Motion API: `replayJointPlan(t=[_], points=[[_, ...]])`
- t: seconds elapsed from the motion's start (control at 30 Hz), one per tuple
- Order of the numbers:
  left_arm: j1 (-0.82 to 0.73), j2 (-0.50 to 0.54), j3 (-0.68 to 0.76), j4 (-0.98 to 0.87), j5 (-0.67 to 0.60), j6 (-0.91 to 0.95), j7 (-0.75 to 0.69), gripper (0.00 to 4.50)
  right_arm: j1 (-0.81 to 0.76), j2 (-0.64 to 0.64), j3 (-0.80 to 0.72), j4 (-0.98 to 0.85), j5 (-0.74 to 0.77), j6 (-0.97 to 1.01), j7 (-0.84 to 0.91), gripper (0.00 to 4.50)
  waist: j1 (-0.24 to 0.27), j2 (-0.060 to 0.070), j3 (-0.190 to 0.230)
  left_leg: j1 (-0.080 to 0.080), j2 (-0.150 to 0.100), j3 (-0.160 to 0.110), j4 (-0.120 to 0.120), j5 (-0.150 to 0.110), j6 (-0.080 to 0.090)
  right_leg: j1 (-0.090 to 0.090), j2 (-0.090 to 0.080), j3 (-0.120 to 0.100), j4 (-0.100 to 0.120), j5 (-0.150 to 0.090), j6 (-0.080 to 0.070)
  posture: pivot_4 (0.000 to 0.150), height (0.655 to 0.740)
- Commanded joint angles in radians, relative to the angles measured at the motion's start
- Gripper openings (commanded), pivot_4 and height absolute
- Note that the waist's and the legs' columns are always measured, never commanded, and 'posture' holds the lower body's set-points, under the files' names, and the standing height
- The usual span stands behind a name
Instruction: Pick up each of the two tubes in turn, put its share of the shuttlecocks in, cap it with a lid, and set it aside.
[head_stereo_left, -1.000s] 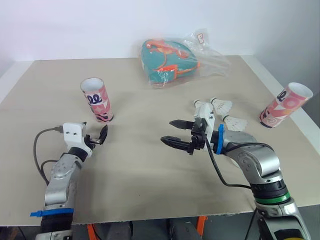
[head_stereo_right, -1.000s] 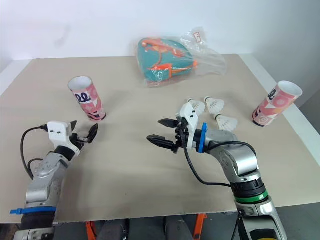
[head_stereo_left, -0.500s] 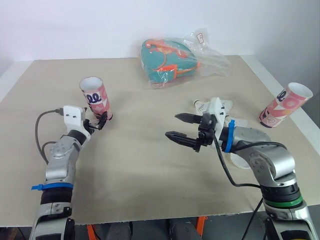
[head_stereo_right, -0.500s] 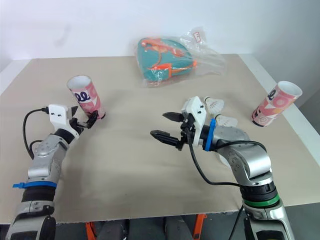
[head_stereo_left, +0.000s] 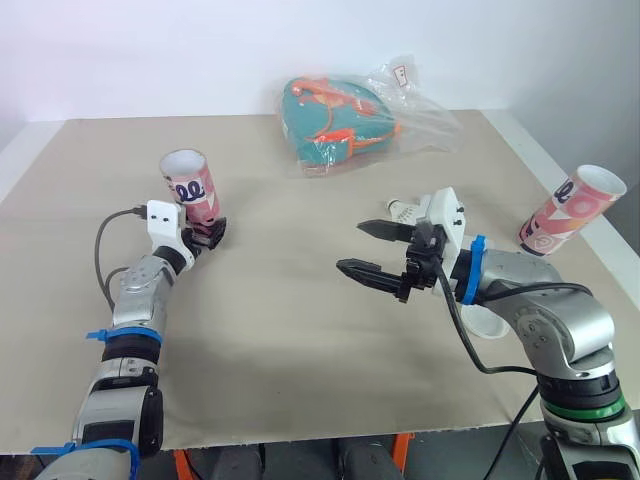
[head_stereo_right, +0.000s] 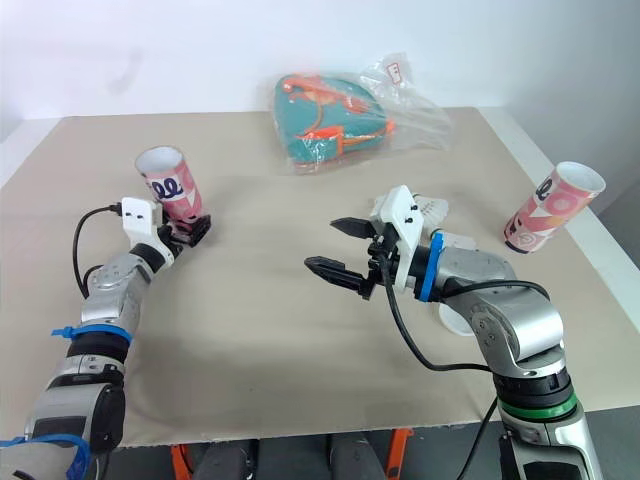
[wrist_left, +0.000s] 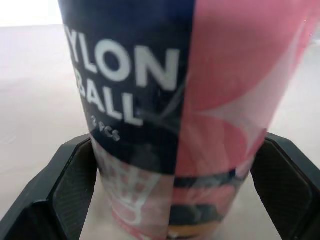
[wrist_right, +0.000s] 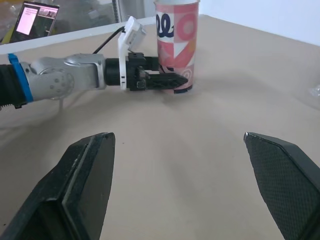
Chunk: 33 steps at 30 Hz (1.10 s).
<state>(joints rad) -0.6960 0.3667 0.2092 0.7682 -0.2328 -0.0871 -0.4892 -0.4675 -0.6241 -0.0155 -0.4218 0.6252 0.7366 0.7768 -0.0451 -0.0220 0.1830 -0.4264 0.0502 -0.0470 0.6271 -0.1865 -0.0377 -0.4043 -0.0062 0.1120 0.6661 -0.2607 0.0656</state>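
As the left gripper (head_stereo_left: 212, 233) straddles the foot of the tube (head_stereo_left: 189, 186), upright at the frame's left, its fingers apart and seemingly not yet pinching, pickup is in hand. Next it should squeeze and lift. The right gripper (head_stereo_left: 352, 246) hangs wide open and empty, mid-frame.
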Motion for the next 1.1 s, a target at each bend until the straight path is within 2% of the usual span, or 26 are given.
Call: replayJointPlan(t=[0.03, 0.23, 0.33, 0.37, 0.53, 0.7, 0.87, 0.97, 1.1], points=[[-0.050, 0.007, 0.003, 0.048, 0.011, -0.056, -0.012, 4.50, -0.007, -0.011, -0.049, -0.060, 0.028, 0.000, -0.019, 4.41, 0.000, 0.000, 0.000, 0.000, 0.000, 0.000, 0.000, 0.000, 0.000, 0.000, 0.000, 0.000, 0.000, 0.000, 0.000, 0.150, 0.7400], [-0.078, 0.004, 0.001, 0.113, 0.024, -0.097, -0.016, 4.50, -0.002, -0.009, -0.054, -0.066, 0.039, 0.005, -0.034, 4.41, 0.000, 0.000, 0.000, -0.001, 0.000, 0.000, 0.000, 0.000, 0.000, -0.001, 0.000, 0.000, 0.000, 0.000, 0.000, 0.150, 0.7400], [-0.083, 0.001, 0.007, 0.128, 0.022, -0.108, -0.013, 3.84, -0.001, -0.009, -0.053, -0.061, 0.038, 0.004, -0.036, 4.50, 0.000, 0.000, 0.000, -0.001, 0.000, 0.000, 0.000, 0.000, 0.000, -0.001, 0.000, 0.000, 0.000, 0.000, 0.000, 0.150, 0.7400], [-0.081, 0.001, 0.009, 0.126, 0.019, -0.109, -0.014, 3.48, -0.001, -0.009, -0.051, -0.060, 0.038, 0.003, -0.037, 4.50, 0.000, 0.000, 0.000, -0.001, 0.000, 0.000, 0.000, 0.000, 0.000, -0.001, 0.000, 0.000, 0.000, 0.000, 0.000, 0.150, 0.7400], [-0.060, 0.007, 0.012, 0.097, 0.012, -0.115, -0.025, 3.48, -0.001, -0.008, -0.045, -0.054, 0.034, -0.001, -0.037, 4.50, 0.000, 0.000, 0.000, -0.001, 0.000, 0.000, 0.000, 0.000, 0.000, -0.001, 0.000, 0.000, 0.000, 0.000, -0.001, 0.150, 0.7400], [-0.013, 0.019, 0.024, -0.012, -0.025, -0.094, -0.069, 3.48, 0.002, -0.007, -0.039, -0.041, 0.021, -0.007, -0.039, 4.50, 0.000, 0.000, 0.000, -0.001, 0.000, 0.000, -0.001, 0.000, 0.000, -0.001, 0.000, 0.000, 0.000, 0.001, -0.002, 0.150, 0.7400], [0.114, 0.087, -0.052, -0.286, -0.057, -0.013, -0.281, 3.48, -0.014, 0.032, -0.005, 0.090, -0.119, -0.051, -0.152, 4.50, -0.003, 0.000, 0.000, -0.001, 0.000, 0.000, -0.001, 0.000, 0.000, -0.001, 0.000, 0.000, 0.000, 0.003, -0.005, 0.150, 0.7400], [0.223, 0.217, -0.133, -0.501, -0.086, 0.040, -0.523, 3.48, -0.024, 0.082, 0.001, 0.137, -0.148, -0.037, -0.213, 4.50, -0.004, 0.000, 0.000, -0.001, 0.001, 0.000, -0.003, 0.002, -0.004, -0.003, 0.001, 0.000, 0.001, 0.003, -0.006, 0.150, 0.7400], [0.295, 0.376, -0.157, -0.657, -0.120, 0.093, -0.705, 3.48, -0.013, 0.108, 0.046, 0.176, -0.232, -0.040, -0.268, 4.50, -0.004, -0.001, 0.000, -0.001, 0.001, 0.000, -0.006, 0.003, -0.005, -0.004, 0.001, 0.000, 0.001, 0.002, -0.008, 0.150, 0.7400]])
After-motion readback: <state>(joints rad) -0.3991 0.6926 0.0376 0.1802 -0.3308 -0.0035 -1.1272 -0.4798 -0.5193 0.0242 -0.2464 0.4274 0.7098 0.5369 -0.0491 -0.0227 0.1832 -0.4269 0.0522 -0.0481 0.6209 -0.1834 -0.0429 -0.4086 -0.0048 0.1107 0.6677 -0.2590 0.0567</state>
